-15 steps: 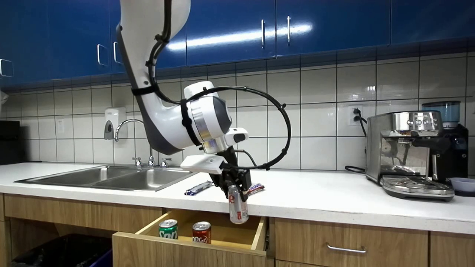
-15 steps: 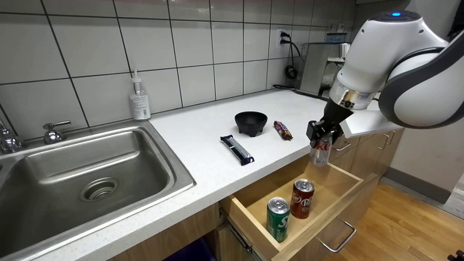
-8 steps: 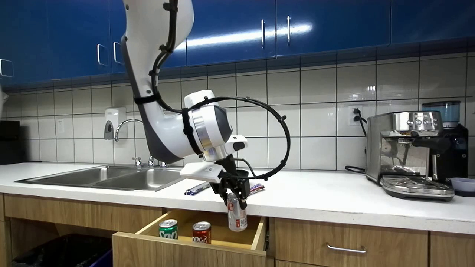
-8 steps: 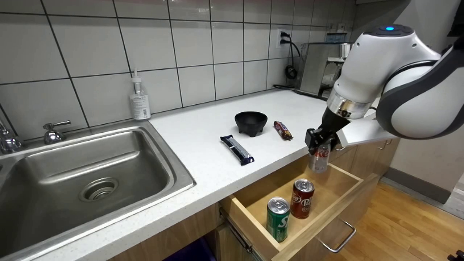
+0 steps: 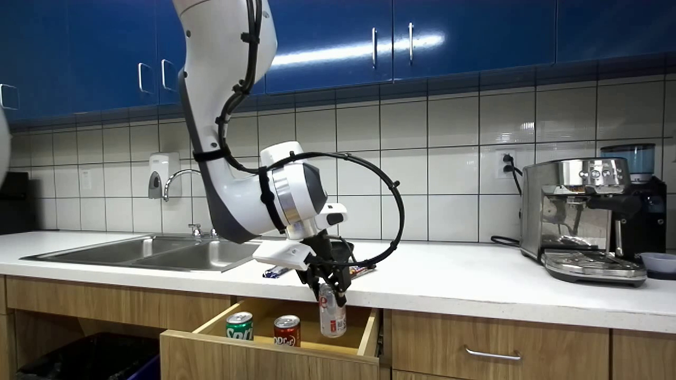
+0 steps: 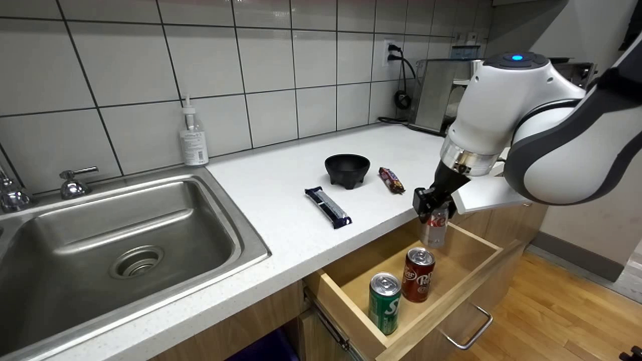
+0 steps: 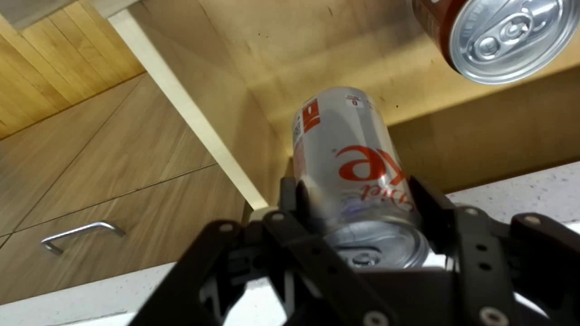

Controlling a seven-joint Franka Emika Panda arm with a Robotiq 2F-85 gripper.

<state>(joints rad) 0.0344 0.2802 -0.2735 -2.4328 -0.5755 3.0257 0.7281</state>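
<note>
A silver Diet Coke can (image 5: 333,321) is clasped in my gripper (image 7: 356,188), one finger on each side near its top. It hangs a little tilted over the open wooden drawer (image 5: 269,364), its lower end inside the drawer's outline in both exterior views. Whether its base touches the drawer floor I cannot tell. A red Dr Pepper can (image 6: 418,278) stands upright in the drawer close by, its lid showing at the wrist view's upper right. Beside that one is a green Sprite can (image 6: 385,307), also upright and out of the wrist view.
The white countertop (image 6: 281,200) overhangs the drawer's back. On it lie a dark-wrapped bar (image 6: 328,207), a red-wrapped bar (image 6: 391,180) and a black bowl (image 6: 347,171). A steel sink (image 6: 135,240) and an espresso machine (image 5: 581,221) stand farther along.
Over the last second my gripper has come down with the Diet Coke can, drifting slightly toward the Dr Pepper can. The drawer and the other two cans have stayed put.
</note>
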